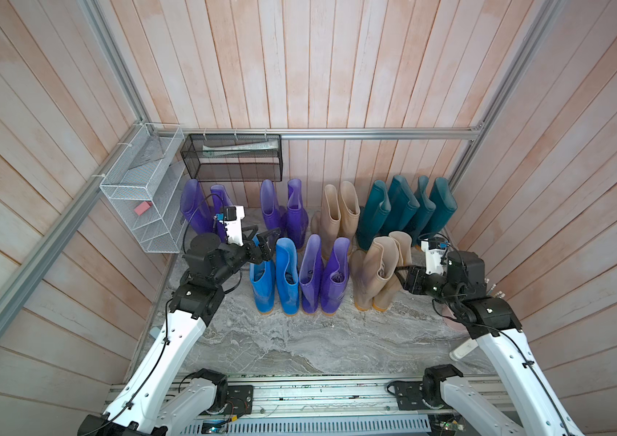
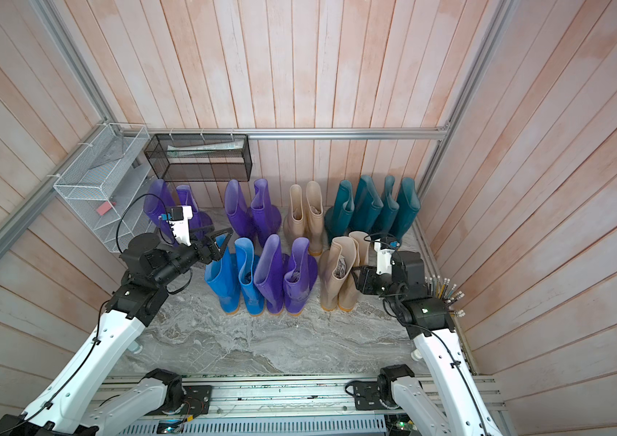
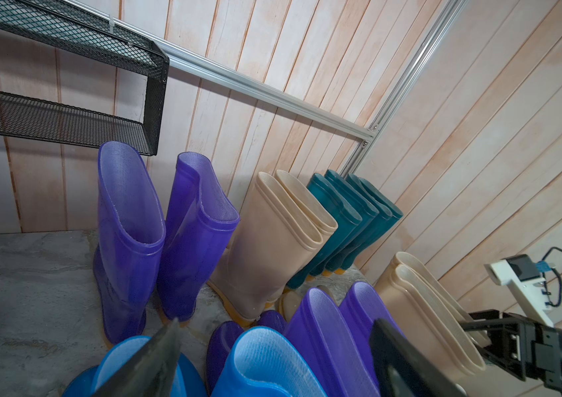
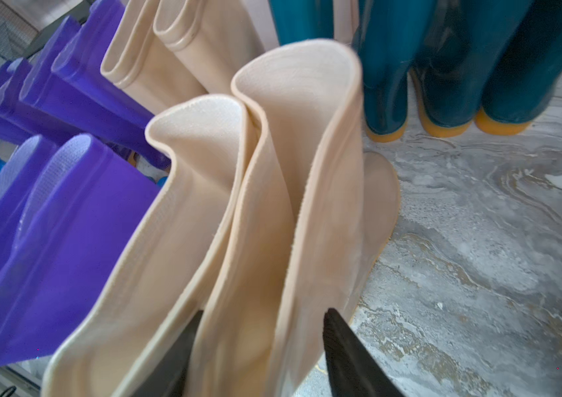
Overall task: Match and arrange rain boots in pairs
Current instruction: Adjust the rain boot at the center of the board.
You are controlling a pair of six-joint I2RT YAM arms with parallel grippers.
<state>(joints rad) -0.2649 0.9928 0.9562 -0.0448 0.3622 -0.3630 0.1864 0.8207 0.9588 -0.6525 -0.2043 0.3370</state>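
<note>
Jaws of the right gripper (image 4: 262,350) stand parted astride the cuff of a front beige boot (image 4: 307,120), its twin touching alongside. The left gripper (image 1: 263,245) gapes wide above 2 blue boots (image 1: 275,281). Purple boots (image 1: 322,275) stand between the blue and beige; 4 teal boots (image 1: 407,211) stand behind, against the wall (image 1: 299,75).

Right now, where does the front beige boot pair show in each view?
In both top views: front beige pair, right end of the front row.
Left wrist: the pair between purple boots and right gripper.
Right wrist: the pair fills the middle, straddled by that gripper.
Shared landmark: teal boots behind it.
</note>
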